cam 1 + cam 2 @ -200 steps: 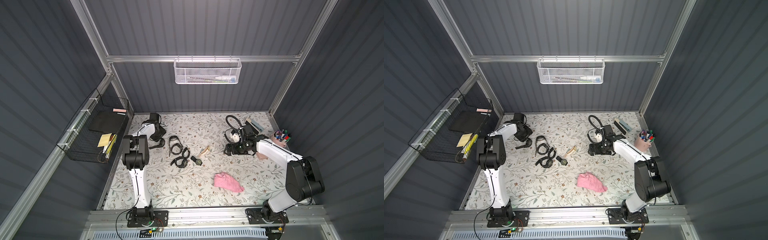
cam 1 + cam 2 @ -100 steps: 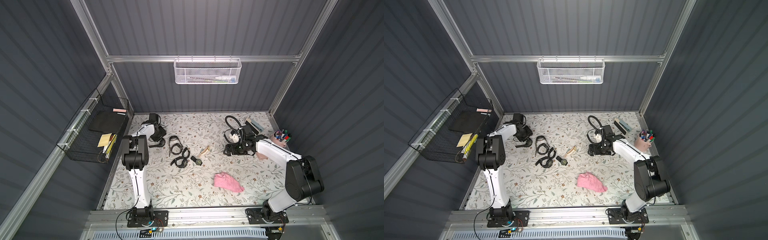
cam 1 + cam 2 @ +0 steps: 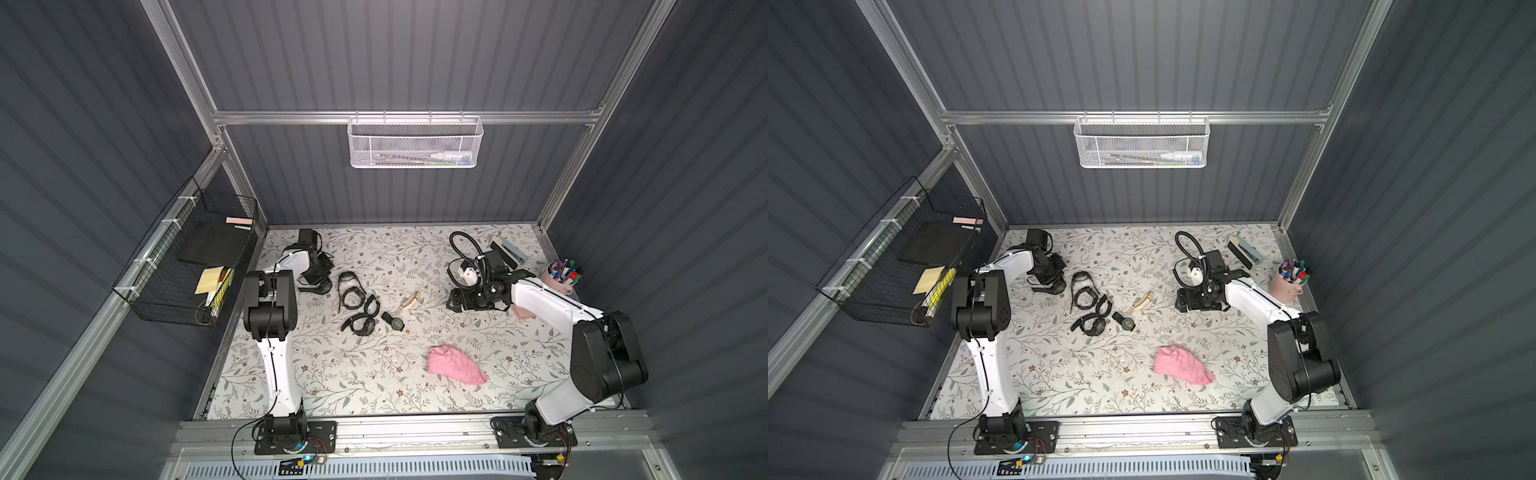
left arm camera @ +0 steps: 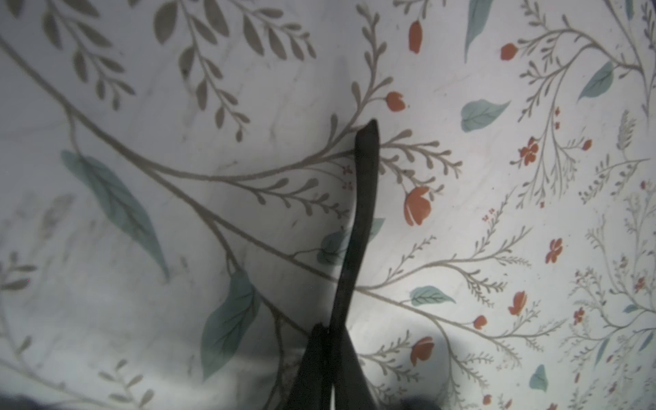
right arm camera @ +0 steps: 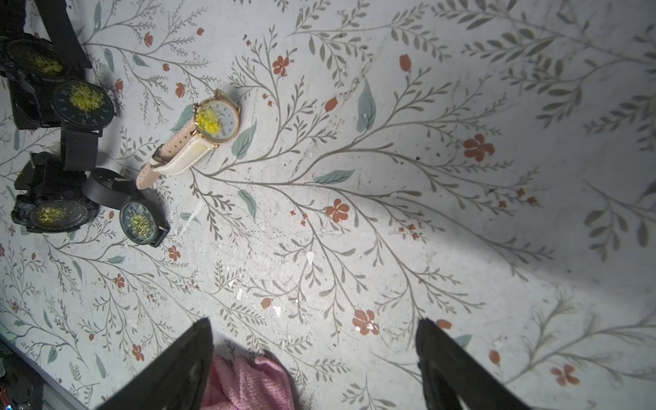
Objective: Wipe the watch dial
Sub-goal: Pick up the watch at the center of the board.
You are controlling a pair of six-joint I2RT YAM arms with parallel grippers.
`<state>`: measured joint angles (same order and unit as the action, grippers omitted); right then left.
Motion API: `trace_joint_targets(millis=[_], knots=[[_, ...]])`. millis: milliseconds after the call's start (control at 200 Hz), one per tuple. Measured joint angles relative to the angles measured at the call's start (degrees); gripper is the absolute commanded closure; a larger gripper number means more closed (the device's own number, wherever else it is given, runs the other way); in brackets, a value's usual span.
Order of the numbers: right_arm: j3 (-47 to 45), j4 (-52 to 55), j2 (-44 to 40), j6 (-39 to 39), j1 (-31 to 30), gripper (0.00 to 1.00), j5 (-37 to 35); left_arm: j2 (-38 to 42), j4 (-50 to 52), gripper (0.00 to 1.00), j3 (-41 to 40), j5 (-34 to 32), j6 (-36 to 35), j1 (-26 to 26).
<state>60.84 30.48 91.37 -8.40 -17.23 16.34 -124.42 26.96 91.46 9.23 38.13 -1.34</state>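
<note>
- Your left jaws were clenched on a thin black strap (image 4: pixel 362 198).
- Your right jaws stood released above the tabletop (image 3: pixel 332 374).
- The pink cloth (image 3: pixel 455 369) lay apart from the watches (image 3: pixel 359 325).

Both top views look steeply down from high at the front across the whole floral table (image 3: pixel 332 374). Each wrist camera faces the tabletop closely; the right wrist view shares the pale-strapped watch (image 5: pixel 193 143) with them.
</note>
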Motion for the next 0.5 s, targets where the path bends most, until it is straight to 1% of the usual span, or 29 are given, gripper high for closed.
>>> trace_joint_targets(millis=[30,270,500], knots=[[0.0,0.0,0.0,0.0,0.0,0.1,0.0,0.1,-0.1,1.0,-0.2,0.5,-0.3,0.0],[0.0,0.0,0.0,-0.1,0.0,0.1,0.2,1.3,-0.4,1.0,-2.2,4.1,-0.9,0.0],[0.0,1.0,-0.7,-0.1,0.0,0.1,0.2,4.2,-0.9,1.0,-5.1,7.8,-0.2,0.0]])
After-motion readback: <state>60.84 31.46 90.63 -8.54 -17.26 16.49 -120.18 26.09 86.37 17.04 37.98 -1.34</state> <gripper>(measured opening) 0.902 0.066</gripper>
